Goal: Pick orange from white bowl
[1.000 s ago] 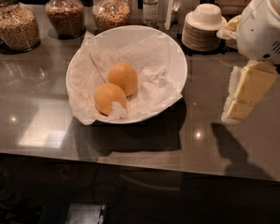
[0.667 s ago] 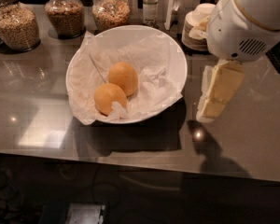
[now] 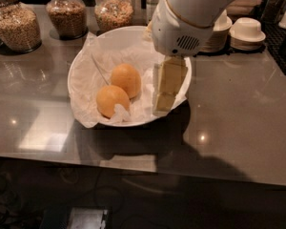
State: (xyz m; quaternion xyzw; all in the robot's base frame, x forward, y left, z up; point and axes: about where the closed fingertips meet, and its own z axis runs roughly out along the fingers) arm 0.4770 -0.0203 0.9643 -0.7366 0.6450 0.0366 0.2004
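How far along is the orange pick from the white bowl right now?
Done: the gripper sits over the right side of the white bowl, near the fruit. In hand: no orange yet; the rear orange and the front orange both lie on the paper. Left: reach one, grip it, lift it out.

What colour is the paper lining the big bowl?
White paper, shown in the camera view. The tool hangs over the bowl's right side.

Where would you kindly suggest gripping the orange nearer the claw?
Probably across its round middle, from above: the orange lies open on top, its twin crowds its lower left, and the claw hangs over the right side of the bowl.
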